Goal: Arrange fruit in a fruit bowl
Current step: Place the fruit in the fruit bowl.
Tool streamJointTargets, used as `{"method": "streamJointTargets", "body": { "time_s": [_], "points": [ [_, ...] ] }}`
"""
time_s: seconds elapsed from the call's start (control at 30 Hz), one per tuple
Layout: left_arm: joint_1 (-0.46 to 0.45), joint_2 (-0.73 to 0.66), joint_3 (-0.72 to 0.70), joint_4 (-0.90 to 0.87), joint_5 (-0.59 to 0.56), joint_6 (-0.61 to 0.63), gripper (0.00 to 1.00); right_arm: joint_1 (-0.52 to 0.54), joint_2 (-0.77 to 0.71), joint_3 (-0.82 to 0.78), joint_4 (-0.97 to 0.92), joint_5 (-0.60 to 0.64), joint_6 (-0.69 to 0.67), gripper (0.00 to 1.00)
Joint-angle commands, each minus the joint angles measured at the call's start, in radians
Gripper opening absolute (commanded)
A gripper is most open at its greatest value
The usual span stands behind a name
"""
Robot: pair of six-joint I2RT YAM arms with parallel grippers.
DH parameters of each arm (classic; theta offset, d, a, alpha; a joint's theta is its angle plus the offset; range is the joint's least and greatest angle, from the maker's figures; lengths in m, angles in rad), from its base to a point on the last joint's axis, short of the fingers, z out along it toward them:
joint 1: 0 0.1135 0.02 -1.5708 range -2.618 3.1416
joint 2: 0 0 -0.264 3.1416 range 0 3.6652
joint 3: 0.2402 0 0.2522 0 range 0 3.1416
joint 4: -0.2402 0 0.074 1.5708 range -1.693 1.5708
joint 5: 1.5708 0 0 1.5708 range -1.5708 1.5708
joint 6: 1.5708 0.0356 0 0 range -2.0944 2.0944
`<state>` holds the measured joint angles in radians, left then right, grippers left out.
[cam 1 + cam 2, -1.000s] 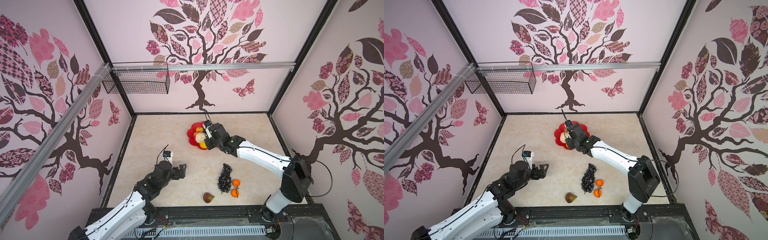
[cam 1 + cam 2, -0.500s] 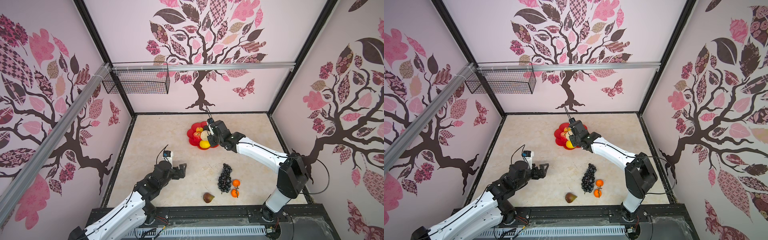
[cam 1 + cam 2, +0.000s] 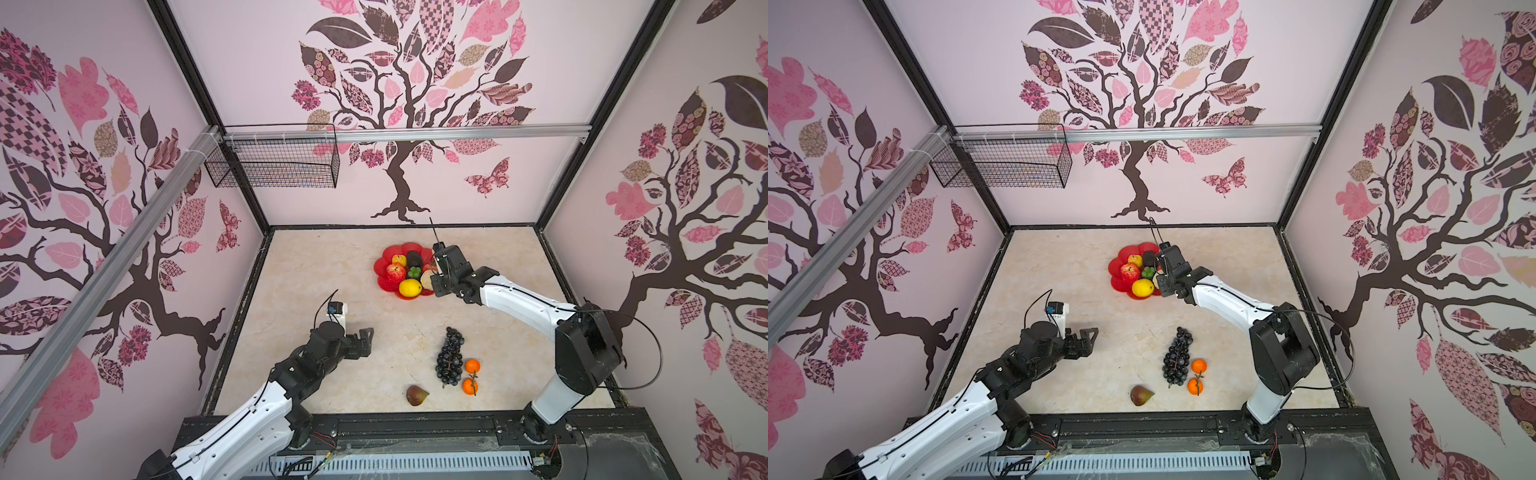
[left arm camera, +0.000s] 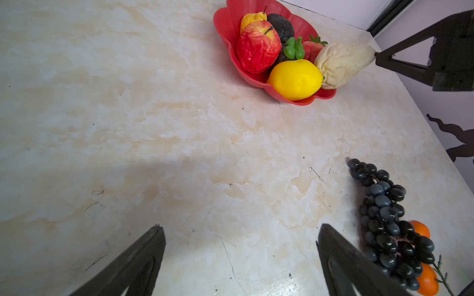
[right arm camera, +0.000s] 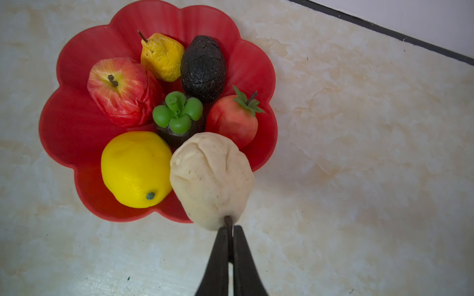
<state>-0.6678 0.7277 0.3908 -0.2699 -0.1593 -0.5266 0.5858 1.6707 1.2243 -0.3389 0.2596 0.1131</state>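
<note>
The fruit bowl (image 5: 66,123) is seen toward the far edge of the counter (image 4: 128,115), a little right of its middle, and it is well filled. A red apple (image 5: 118,89), a yellow pear (image 5: 161,56) and an avocado (image 5: 204,68) are ranged round one side. A tomato (image 5: 233,120) and a lemon (image 5: 136,169) are set on the other, and a dark fruit with a green calyx (image 5: 178,115) is lodged in the centre. Now the cream knobbly piece (image 5: 211,179): it is tilted across the rim, its fat end tucked in close against the lemon and its narrow end carried out over the counter. Whether its weight is borne by the bowl cannot be told. Its dark stem is pinched by the right gripper (image 5: 230,230), the jaws pressed together on it with barely a sliver between. Out toward the near edge, well apart from the bowl, the grape bunch (image 3: 449,359) is stretched along the counter. The oranges (image 3: 472,366) are tucked just beside it on the right, and the brown fig (image 3: 415,395) is found near its lower end. Over to the left, the left gripper (image 4: 240,228) is held above bare counter, its jaws spread wide.
</note>
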Motion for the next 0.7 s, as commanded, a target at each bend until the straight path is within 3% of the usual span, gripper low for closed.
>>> {"method": "streamJointTargets", "body": {
  "time_s": [0.0,0.43,0.67],
  "points": [
    [0.001,0.001,-0.027,0.023,0.003,0.007,0.96,0.003,-0.052,-0.001,-0.013,-0.019,0.017,0.06],
    [0.002,0.004,-0.026,0.024,0.006,0.011,0.96,0.003,-0.023,-0.017,-0.027,-0.149,0.027,0.05],
    [0.002,0.004,-0.026,0.023,0.006,0.010,0.96,0.003,0.019,-0.002,-0.035,-0.158,0.033,0.06]
  ]
}}
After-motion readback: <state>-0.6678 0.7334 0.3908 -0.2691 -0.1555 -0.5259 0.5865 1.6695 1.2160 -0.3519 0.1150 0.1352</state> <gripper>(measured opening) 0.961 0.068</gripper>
